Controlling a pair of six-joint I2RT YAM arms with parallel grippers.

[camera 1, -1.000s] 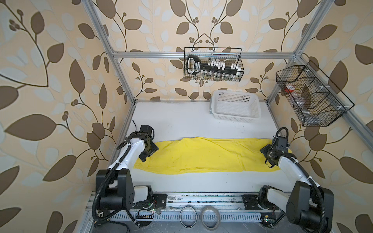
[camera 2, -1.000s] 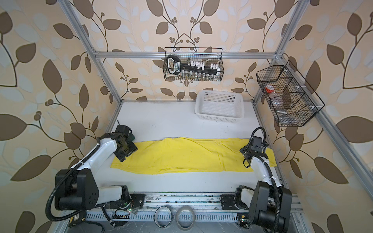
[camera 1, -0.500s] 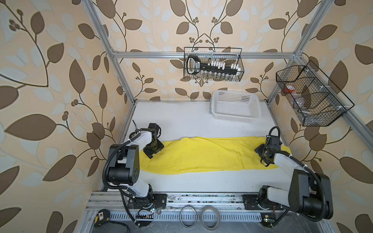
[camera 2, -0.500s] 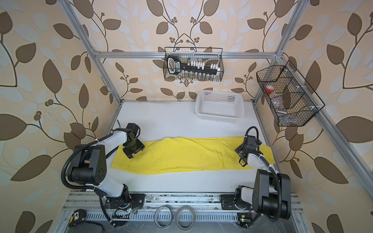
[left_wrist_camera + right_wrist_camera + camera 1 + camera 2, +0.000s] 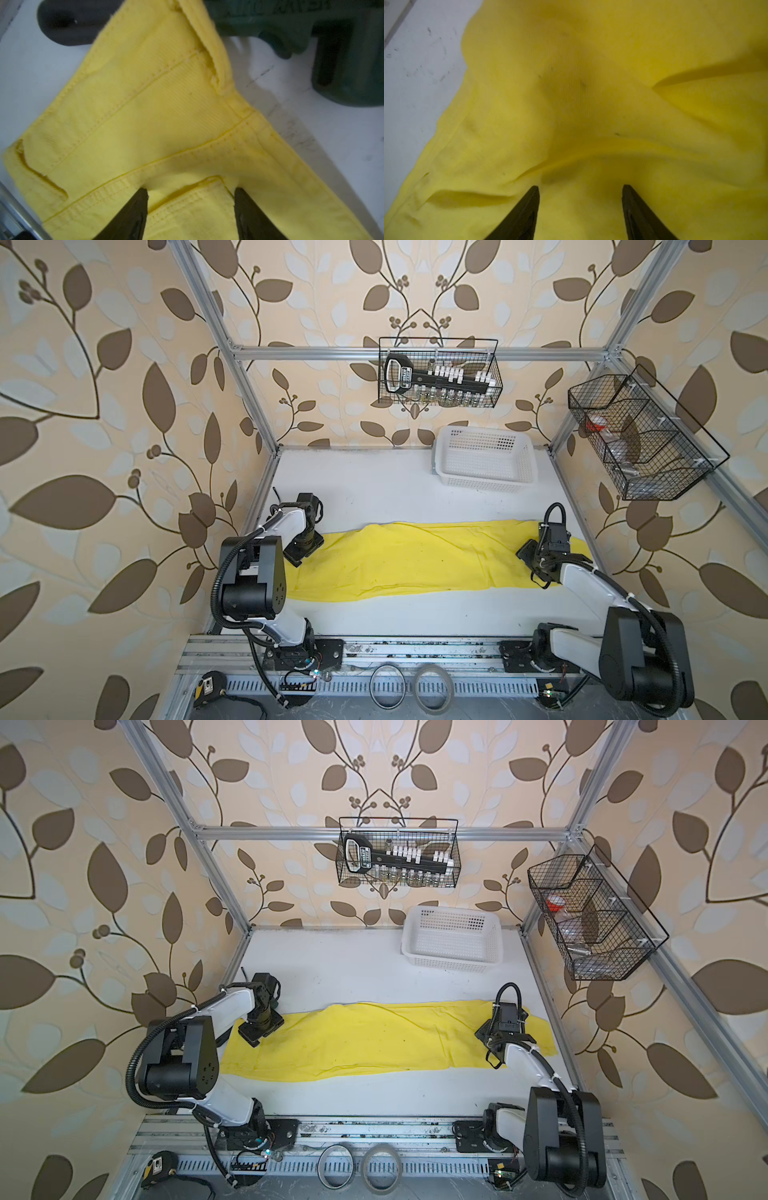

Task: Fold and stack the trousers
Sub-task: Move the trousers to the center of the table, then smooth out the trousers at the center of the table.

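The trousers (image 5: 415, 560) are plain bright yellow, the basket (image 5: 478, 484) perforated white, the table (image 5: 365, 489) white, the walls (image 5: 104, 448) beige with brown leaves.

Matt woven cloth trousers (image 5: 415, 560)

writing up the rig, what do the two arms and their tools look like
The left arm and right arm have white links, black rounded joints and black ribbed cable loops. The left tool and right tool each end in two dark tapered fingers.
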